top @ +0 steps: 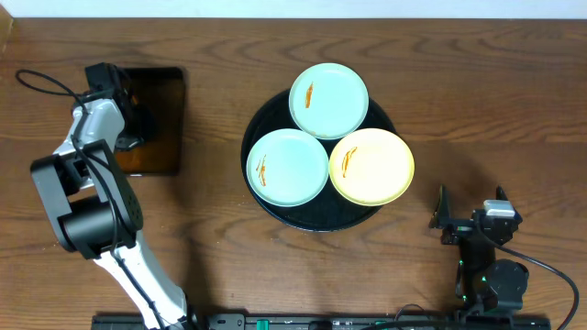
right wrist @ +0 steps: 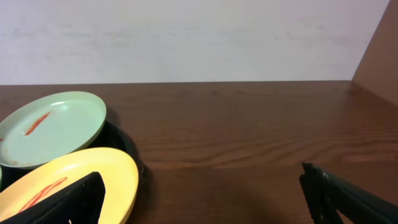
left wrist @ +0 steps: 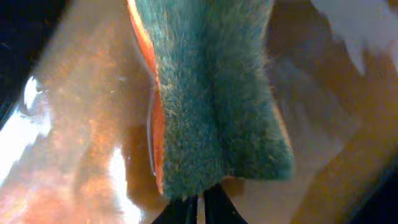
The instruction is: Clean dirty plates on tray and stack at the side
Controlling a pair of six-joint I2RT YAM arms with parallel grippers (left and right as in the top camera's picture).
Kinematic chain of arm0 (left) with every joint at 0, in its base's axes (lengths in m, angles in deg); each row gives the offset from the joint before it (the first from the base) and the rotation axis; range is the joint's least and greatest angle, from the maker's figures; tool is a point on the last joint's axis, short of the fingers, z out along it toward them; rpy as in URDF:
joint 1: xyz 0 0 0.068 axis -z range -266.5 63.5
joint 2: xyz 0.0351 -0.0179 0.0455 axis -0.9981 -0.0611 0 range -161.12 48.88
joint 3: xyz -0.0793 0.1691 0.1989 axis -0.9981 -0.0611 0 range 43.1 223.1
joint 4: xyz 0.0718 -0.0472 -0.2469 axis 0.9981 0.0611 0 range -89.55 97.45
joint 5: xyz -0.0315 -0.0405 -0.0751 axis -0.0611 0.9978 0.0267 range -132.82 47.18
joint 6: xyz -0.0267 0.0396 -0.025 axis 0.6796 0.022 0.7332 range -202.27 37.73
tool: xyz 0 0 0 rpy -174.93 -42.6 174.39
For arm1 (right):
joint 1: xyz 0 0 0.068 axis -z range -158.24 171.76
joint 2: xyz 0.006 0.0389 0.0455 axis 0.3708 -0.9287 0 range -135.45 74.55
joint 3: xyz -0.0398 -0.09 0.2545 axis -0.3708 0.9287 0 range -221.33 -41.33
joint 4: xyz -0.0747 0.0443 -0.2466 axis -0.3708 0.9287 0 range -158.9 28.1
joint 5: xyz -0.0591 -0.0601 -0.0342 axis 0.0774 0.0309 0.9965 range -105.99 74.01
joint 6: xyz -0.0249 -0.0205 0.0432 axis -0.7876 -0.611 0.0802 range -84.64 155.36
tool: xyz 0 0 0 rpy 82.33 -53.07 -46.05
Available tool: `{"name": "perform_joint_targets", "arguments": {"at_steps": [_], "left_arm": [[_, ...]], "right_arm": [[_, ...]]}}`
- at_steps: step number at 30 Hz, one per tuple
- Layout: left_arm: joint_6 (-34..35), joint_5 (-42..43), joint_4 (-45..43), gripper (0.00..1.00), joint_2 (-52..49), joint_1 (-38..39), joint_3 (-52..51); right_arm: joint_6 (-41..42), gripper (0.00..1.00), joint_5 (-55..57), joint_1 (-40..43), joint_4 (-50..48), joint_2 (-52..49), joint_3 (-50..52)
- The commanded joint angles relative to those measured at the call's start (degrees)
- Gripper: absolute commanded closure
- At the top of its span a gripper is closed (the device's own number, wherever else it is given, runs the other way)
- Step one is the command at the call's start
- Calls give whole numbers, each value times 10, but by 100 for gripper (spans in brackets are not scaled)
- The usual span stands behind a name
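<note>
On the single round tray (top: 316, 220) three are counted, each streaked orange: far blue-green plate (top: 328, 99), near blue-green plate (top: 287, 166), yellow plate (top: 371, 166). One green sponge (left wrist: 211, 93) is clamped by the left end effector (left wrist: 200, 208); the right end effector (right wrist: 202, 174) is spread wide, empty.

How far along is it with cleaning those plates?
Barely started. Done: nothing. The two blue-green plates and the yellow plate, all with orange streaks, sit on the big black tray. In hand: the left hand grips a green sponge at the small tray of brown liquid; the right hand is open and empty. Left: wiping every plate and stacking them aside.
</note>
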Motion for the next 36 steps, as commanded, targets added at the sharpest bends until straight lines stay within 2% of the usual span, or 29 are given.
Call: {"name": "perform_joint_targets", "arguments": {"at_steps": [1, 7, 10, 17, 20, 26, 27, 30, 33, 36], "left_arm": [[3, 0, -19, 93, 69, 1, 3], [3, -1, -57, 93, 73, 1, 3], [3, 0, -77, 92, 26, 1, 2], [3, -1, -64, 92, -59, 1, 1], [2, 0, -61, 92, -47, 1, 2], [2, 0, -68, 92, 45, 1, 2], [3, 0, -76, 89, 59, 1, 2], [3, 0, -102, 56, 75, 1, 2], [3, -1, -114, 45, 62, 1, 2], [3, -1, -134, 40, 37, 0, 2]], "right_arm": [[-6, 1, 2, -9, 2, 2, 1], [-6, 1, 2, -9, 2, 2, 1], [-6, 1, 2, -9, 2, 2, 1], [-6, 1, 2, -9, 2, 2, 1], [-6, 1, 2, -9, 2, 2, 1], [-6, 1, 2, -9, 2, 2, 1], [-6, 1, 2, -9, 2, 2, 1], [-6, 1, 2, -9, 2, 2, 1], [-6, 1, 2, -9, 2, 2, 1], [-6, 1, 2, -9, 2, 2, 1]]}}
